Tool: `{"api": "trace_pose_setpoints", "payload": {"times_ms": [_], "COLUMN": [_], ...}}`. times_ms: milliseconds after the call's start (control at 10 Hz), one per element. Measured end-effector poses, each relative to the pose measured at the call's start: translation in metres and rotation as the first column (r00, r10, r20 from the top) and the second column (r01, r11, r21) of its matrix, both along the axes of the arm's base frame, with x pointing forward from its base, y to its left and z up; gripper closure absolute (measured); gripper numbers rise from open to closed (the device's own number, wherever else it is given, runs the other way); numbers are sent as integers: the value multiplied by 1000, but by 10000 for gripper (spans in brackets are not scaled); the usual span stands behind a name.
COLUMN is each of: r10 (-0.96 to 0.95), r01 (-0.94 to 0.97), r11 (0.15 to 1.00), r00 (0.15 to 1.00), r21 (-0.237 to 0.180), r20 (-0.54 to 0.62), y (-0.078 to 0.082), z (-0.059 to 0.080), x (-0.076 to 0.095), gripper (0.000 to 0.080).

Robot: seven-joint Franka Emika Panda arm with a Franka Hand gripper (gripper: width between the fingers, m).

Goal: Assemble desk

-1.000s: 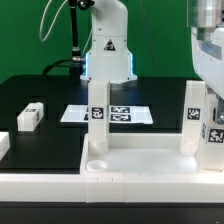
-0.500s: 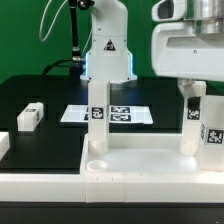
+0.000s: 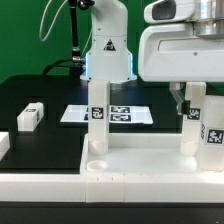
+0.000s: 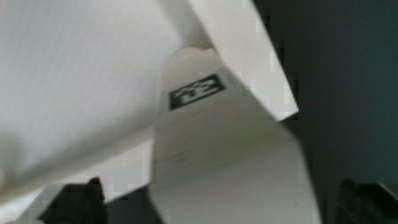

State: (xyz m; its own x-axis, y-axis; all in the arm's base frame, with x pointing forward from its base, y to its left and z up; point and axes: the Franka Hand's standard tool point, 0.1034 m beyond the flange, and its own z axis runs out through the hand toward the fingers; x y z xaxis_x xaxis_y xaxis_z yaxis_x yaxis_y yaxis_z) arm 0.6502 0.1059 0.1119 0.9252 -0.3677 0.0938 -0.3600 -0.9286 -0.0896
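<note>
The desk's white tabletop panel (image 3: pixel 140 158) lies rim up at the front of the table. One tagged white leg (image 3: pixel 97 115) stands upright in its far corner on the exterior view's left. Two more tagged legs stand on that view's right, one (image 3: pixel 195 115) under my hand and the other (image 3: pixel 214 125) beside it. My gripper (image 3: pixel 192 100) hangs open over the first of these, with a dark finger (image 3: pixel 178 97) clear of its side. In the wrist view this leg (image 4: pixel 214 150) and its tag run between my gripper's (image 4: pixel 222 205) two fingertips (image 4: pixel 75 200) with gaps on both sides.
A loose tagged leg (image 3: pixel 32 116) lies on the black table at the exterior view's left, with another white part (image 3: pixel 3 146) at the edge. The marker board (image 3: pixel 75 113) lies behind the panel, before the robot base (image 3: pixel 108 50). A long white rail (image 3: pixel 40 186) runs along the front.
The jaws have opened and let go of the right-hand leg, which stays standing. The hand has shifted toward the exterior view's left and shows larger.
</note>
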Motion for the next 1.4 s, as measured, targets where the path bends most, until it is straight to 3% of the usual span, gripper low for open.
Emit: {"api": "trace_pose_setpoints", "payload": {"times_ms": [200, 300, 400, 500, 600, 700, 900, 1000, 1200, 1400], "r10": [4, -16, -24, -56, -116, -196, -401, -516, -823, -941], "r01": [-4, 16, 24, 56, 116, 196, 402, 519, 831, 956], "r11": [1000, 1000, 1000, 998, 993, 980, 915, 854, 554, 288], "r00": [1000, 1000, 1000, 998, 993, 981, 915, 854, 556, 293], "r21": [-3, -1, 0, 4, 10, 17, 31, 34, 53, 55], "r20": [0, -1, -1, -3, -7, -13, -39, -65, -117, -171], "y": [-1, -1, -1, -1, -2, -3, -6, -6, 0, 0], "z": [-1, -1, -1, -1, -1, -1, -2, -1, -3, -3], "x": [0, 0, 0, 0, 0, 0, -1, -2, -8, -8], "gripper": [150, 276, 276, 457, 457, 511, 511, 511, 511, 511]}}
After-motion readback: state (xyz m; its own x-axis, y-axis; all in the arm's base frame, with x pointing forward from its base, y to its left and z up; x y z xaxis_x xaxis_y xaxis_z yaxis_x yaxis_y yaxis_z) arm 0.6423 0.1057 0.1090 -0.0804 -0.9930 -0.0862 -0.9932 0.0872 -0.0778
